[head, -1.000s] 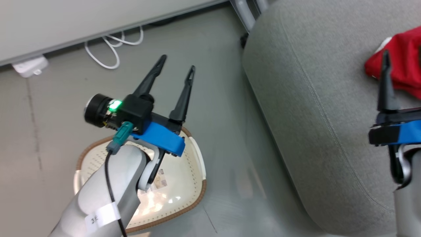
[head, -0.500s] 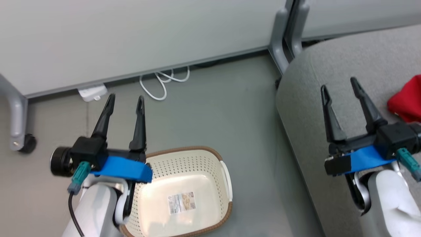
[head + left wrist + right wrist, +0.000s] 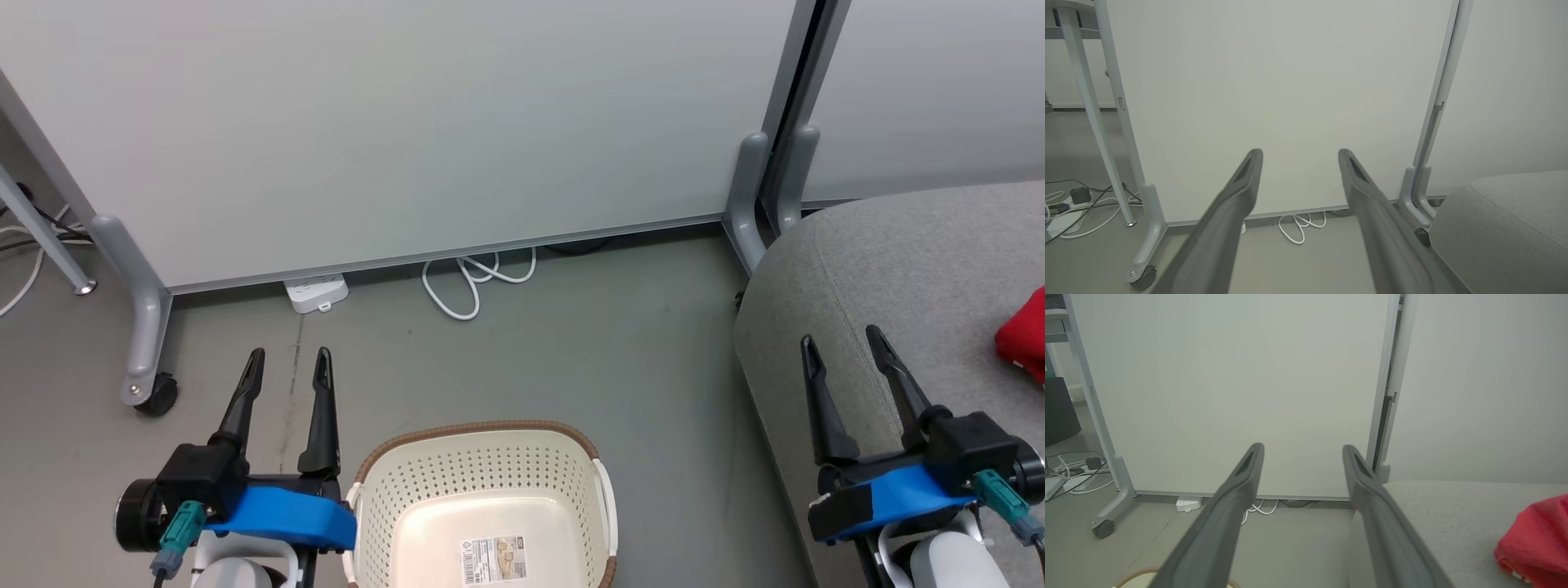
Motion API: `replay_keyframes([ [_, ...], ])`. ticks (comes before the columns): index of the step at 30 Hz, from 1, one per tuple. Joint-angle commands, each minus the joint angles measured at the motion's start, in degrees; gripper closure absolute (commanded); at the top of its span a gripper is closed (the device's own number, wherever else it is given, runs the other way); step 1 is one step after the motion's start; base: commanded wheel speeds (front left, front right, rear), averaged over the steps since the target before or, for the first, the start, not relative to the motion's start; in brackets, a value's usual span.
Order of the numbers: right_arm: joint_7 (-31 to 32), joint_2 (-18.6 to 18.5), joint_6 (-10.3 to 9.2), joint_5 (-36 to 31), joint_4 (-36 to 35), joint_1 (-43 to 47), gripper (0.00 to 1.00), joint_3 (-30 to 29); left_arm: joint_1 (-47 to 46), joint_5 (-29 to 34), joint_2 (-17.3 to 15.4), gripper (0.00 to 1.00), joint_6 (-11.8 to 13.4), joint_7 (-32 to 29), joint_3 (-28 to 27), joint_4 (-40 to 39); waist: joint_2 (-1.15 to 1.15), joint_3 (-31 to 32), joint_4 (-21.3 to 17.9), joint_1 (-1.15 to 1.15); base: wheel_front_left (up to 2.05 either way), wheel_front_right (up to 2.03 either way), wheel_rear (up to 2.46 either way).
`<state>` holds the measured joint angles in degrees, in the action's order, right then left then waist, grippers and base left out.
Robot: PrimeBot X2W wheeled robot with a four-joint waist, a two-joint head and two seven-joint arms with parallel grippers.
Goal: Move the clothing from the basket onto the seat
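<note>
The cream perforated basket point(image 3: 482, 482) stands on the floor at the bottom centre of the head view, with just a paper label on its inner bottom; a sliver of its rim point(image 3: 1133, 576) also shows in the right wrist view. Red clothing point(image 3: 1023, 335) lies on the grey seat point(image 3: 898, 269) at the right edge, also seen as clothing point(image 3: 1535, 539) on the seat point(image 3: 1445, 514). My left gripper point(image 3: 290, 359) is open to the left of the basket, holding nothing. My right gripper point(image 3: 841, 341) is open over the seat's left part, apart from the clothing.
A white partition panel point(image 3: 408, 122) on grey castor feet point(image 3: 151, 392) stands behind the basket. A white cable point(image 3: 473, 282) and a power strip point(image 3: 314, 292) lie at its base. More cables point(image 3: 1073, 204) lie on the floor at the far left.
The head camera has tilted up, so the whole picture shifted down. Both arms have drawn back to the lower corners, fingers pointing up, both still open.
</note>
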<state>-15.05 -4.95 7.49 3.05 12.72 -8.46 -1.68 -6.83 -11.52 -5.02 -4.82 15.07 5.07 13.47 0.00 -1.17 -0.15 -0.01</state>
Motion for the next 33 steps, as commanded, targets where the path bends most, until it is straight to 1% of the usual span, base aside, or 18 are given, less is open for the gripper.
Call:
replay_keyframes([
  [1,-0.2,0.4,0.01,0.4,-0.2,1.4,0.00,-0.2,0.8,0.5,0.2,0.00,-0.4,0.1,-0.7,-0.2,0.00,0.6,0.7,0.01,0.00,0.00,0.00],
  [9,-0.2,1.4,0.01,1.2,-0.4,5.7,0.00,-1.1,3.6,1.6,1.4,0.00,-1.6,0.1,-3.4,-0.4,0.00,2.1,2.3,0.01,0.00,0.00,0.00],
  [16,-0.2,1.9,0.01,1.8,0.1,7.8,0.00,-1.8,5.3,2.0,2.0,0.00,-2.2,0.1,-4.2,0.0,0.00,2.7,3.2,0.01,0.00,0.00,0.00],
  [24,-0.2,2.1,0.01,2.2,0.7,8.5,0.00,-1.8,6.2,1.7,2.1,0.00,-2.4,0.1,-5.2,0.4,0.00,3.0,3.4,0.01,0.00,0.00,0.00],
  [33,-0.2,2.1,0.01,2.6,1.1,8.3,0.00,-1.8,6.0,1.1,2.1,0.00,-2.5,0.1,-4.7,1.0,0.00,3.2,3.5,0.01,0.00,0.00,0.00],
])
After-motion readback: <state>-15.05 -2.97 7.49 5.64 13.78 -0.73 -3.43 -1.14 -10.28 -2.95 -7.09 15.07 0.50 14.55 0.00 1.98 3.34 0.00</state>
